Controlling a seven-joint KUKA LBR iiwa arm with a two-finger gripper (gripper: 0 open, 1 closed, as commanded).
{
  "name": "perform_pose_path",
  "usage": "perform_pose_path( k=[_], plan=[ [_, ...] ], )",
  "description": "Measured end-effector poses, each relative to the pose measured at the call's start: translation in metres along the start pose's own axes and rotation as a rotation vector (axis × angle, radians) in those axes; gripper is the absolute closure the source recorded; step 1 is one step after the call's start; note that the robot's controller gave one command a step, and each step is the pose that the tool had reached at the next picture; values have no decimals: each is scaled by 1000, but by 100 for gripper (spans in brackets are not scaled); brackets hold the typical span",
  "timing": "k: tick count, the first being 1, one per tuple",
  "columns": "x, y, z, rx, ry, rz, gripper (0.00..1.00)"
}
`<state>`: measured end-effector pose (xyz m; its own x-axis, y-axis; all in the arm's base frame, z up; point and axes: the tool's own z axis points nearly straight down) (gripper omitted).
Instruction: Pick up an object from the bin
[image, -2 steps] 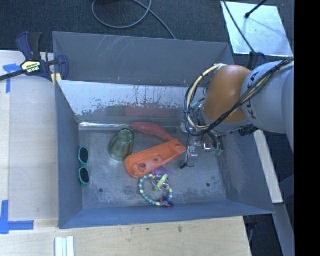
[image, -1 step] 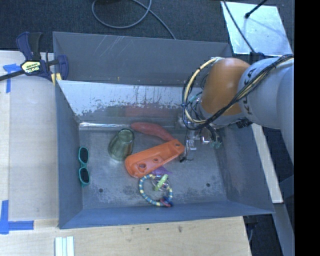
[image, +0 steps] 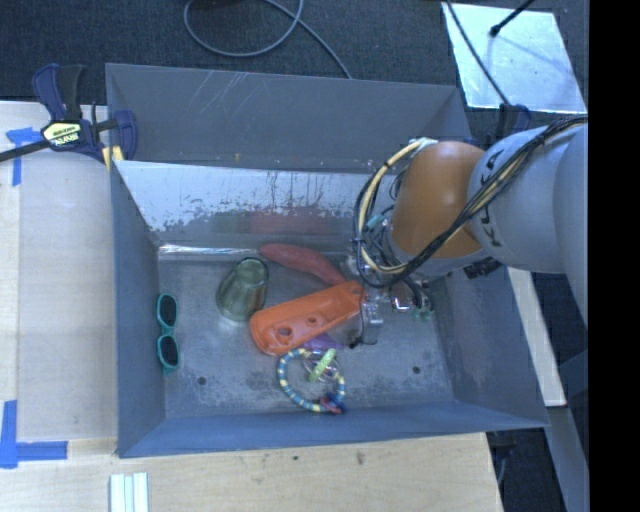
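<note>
From above, a robot arm (image: 530, 210) reaches from the right into a grey metal bin (image: 135, 300), its jaws low at the right end of a flat orange tool (image: 300, 320) lying mid-floor. Whether they are open or gripping cannot be told. Left of the tool is a clear greenish cup (image: 242, 288), farther left teal sunglasses (image: 166, 331), just below it a beaded ring toy (image: 312, 380).
</note>
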<state>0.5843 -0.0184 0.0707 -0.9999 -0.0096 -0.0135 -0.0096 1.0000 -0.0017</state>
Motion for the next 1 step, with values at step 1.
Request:
perform_pose_path(
  k=[1],
  plan=[
    [-14, 66, 0, 1, -2, -2, 100]
  ],
)
